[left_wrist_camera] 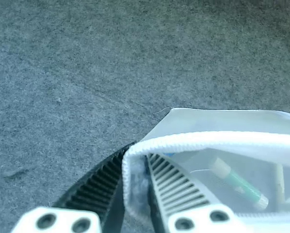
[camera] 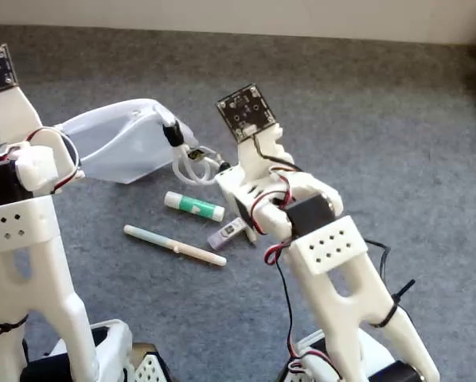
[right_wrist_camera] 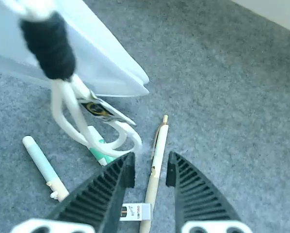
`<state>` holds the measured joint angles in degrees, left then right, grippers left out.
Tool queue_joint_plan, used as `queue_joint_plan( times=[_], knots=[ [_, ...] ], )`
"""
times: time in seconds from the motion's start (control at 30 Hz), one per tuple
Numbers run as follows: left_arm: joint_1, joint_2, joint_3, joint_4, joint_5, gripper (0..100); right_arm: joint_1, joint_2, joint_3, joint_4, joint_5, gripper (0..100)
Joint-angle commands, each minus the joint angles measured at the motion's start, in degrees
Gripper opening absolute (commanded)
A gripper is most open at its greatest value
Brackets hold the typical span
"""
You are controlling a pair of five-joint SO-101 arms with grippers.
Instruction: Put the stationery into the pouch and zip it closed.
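Grey carpet (camera: 397, 119) is showing the left gripper (left_wrist_camera: 137, 162) clamping the pouch (camera: 115, 143) rim while the right gripper (right_wrist_camera: 151, 162) is hovering spread over the pen (right_wrist_camera: 158, 141), needing a square straddle.

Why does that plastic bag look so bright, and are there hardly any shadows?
High view: the pouch catches the light and looks pale, and the glue stick and the pen cast only soft shadows on the carpet. Left wrist view: light passes through the pouch's wall, so the glue stick shows through it. Right wrist view: the carpet is evenly lit.
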<state>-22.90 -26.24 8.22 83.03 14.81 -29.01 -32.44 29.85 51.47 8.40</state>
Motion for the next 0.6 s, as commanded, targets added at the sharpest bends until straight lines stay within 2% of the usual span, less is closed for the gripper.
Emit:
queue_joint_plan(
  times=[0.0,0.57],
  knots=[
    [-3.91,-0.04,-1.36,-0.09,0.35,1,1.63,2.07,-4.35,-0.84,0.09,11.2],
    [-4.35,-0.04,-1.27,-0.09,0.35,1,1.63,23.6,-14.81,-1.45,0.09,11.2]
  ],
)
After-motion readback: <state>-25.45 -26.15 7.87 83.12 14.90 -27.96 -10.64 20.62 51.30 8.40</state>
